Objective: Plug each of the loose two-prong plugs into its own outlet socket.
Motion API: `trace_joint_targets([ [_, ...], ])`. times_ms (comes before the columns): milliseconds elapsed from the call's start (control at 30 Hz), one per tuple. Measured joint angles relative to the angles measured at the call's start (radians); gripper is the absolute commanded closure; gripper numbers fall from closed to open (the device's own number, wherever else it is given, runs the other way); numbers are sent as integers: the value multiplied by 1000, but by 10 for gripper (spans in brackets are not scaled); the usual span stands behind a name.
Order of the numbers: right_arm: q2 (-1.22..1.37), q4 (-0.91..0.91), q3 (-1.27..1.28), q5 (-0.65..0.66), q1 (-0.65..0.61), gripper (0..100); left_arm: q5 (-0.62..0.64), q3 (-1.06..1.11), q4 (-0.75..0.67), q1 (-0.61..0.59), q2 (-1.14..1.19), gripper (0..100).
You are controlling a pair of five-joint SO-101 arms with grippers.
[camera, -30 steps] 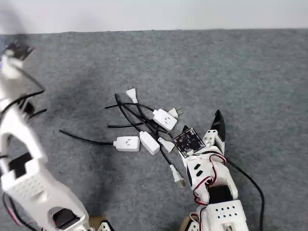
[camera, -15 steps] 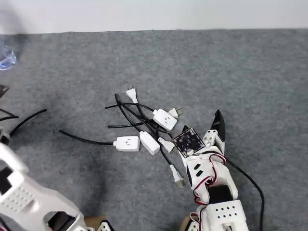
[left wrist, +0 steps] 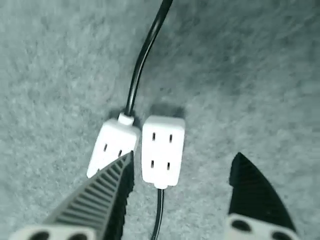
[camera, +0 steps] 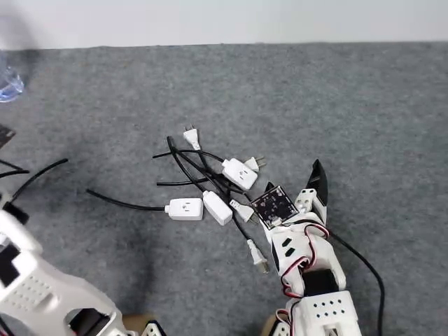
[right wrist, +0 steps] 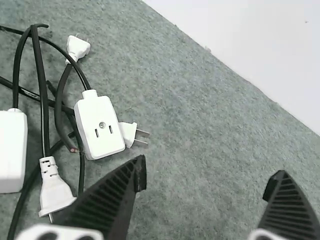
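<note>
Three white outlet sockets (camera: pixel 240 172), (camera: pixel 185 208), (camera: pixel 217 208) lie tangled in black cords mid-table. Loose two-prong plugs lie around them: one at the far end (camera: pixel 190 135), one beside the upper socket (camera: pixel 255 163), one near the right arm (camera: pixel 243 210) and one nearer the front (camera: pixel 257 257). My right gripper (camera: pixel 297 189) sits just right of the pile, open and holding nothing; its wrist view shows a socket (right wrist: pixel 100 130) with a plug (right wrist: pixel 132 134) at its side. My left gripper (left wrist: pixel 182 185) hangs open over two sockets lying side by side (left wrist: pixel 112 147), (left wrist: pixel 162 150).
Grey carpet (camera: pixel 364 112) covers the table up to a white wall at the back. The left arm's white body (camera: pixel 35 287) fills the front left corner. A clear bluish object (camera: pixel 8 82) sits at the far left edge. A loose black cord (camera: pixel 119 203) trails left from the pile.
The left arm has swung down from the far left edge into the front left corner, uncovering the bluish object. The right arm, plugs and sockets have not moved.
</note>
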Motion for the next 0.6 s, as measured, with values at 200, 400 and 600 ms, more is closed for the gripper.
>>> trace_joint_targets([
  [200,0,0,0,0,0,627,23,0,157,232,-92,709],
  [400,9,-52,0,2,61,627,155,66,169,578,-95,710],
  [600,23,-98,0,-69,120,627,209,270,-9,904,-95,710],
])
